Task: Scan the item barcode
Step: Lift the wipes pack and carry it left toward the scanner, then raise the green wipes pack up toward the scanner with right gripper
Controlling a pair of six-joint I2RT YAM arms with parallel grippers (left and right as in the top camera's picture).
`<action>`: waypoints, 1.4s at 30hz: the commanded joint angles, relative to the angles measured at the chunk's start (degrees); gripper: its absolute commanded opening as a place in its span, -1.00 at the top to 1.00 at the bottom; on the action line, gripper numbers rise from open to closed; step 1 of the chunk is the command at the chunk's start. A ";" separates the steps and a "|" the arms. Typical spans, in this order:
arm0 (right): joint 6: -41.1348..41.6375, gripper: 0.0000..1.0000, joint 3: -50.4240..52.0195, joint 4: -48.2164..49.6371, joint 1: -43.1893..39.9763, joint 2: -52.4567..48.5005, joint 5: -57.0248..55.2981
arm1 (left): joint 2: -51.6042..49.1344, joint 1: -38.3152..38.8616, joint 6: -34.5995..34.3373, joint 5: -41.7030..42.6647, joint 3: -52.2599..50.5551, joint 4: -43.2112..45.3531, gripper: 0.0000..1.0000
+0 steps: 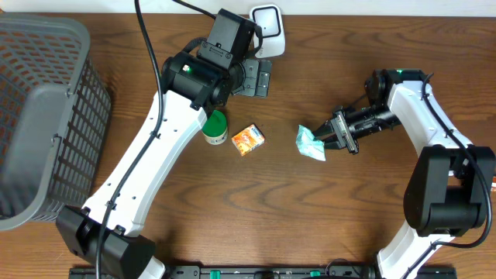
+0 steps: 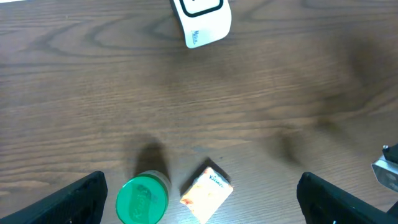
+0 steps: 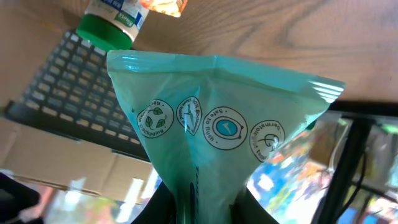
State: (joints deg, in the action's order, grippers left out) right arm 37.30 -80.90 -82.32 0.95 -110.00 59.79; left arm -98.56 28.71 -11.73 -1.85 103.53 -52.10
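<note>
The teal plastic packet (image 1: 311, 144) hangs well above the table right of centre, pinched at its right end by my right gripper (image 1: 332, 135). In the right wrist view the packet (image 3: 217, 112) fills the frame, its lower end squeezed between the fingers of the right gripper (image 3: 202, 210). The white barcode scanner (image 1: 267, 28) stands at the table's far edge; it also shows as the scanner (image 2: 202, 20) in the left wrist view. My left gripper (image 1: 254, 77) hovers open just in front of it, holding nothing. Its fingers (image 2: 69, 202) are spread wide.
A green-lidded bottle (image 1: 215, 128) and a small orange box (image 1: 248, 139) stand mid-table, below the left gripper (image 2: 200, 182). A grey mesh basket (image 1: 39, 116) takes up the left side. The left arm stretches diagonally from the front edge.
</note>
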 commanded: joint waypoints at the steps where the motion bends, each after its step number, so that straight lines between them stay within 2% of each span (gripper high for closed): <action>1: 7.08 0.74 -0.90 -0.17 -0.35 0.55 4.09 | -0.02 -0.20 0.98 -0.35 0.20 0.00 -0.96; 4: 8.48 0.84 -0.90 -0.11 -0.57 0.55 5.75 | -0.02 -0.20 0.98 -0.35 0.20 0.00 -0.96; 8: 9.42 0.86 -0.90 0.98 -1.11 0.55 7.08 | -0.02 -0.20 0.98 -0.35 0.20 0.00 -0.96; 19: 11.13 0.84 -0.90 2.86 -1.77 0.55 9.77 | -0.02 -0.20 0.98 -0.35 0.20 0.00 -0.96; 29: 19.06 0.88 -0.90 15.15 -2.27 0.48 9.79 | -0.02 -0.20 0.98 -0.33 0.20 0.00 -0.96; 39: 19.21 0.79 -0.83 17.22 -3.58 0.48 7.78 | -0.02 -0.20 0.98 -0.35 0.20 0.00 -0.96; 42: 18.78 0.88 -0.81 17.16 -3.54 0.48 7.82 | -0.02 -0.20 0.98 -0.33 0.20 0.00 -0.96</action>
State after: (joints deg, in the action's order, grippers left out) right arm 55.59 -80.90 -65.08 -2.46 -110.00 66.63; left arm -98.56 28.71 -11.73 -1.85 103.53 -52.10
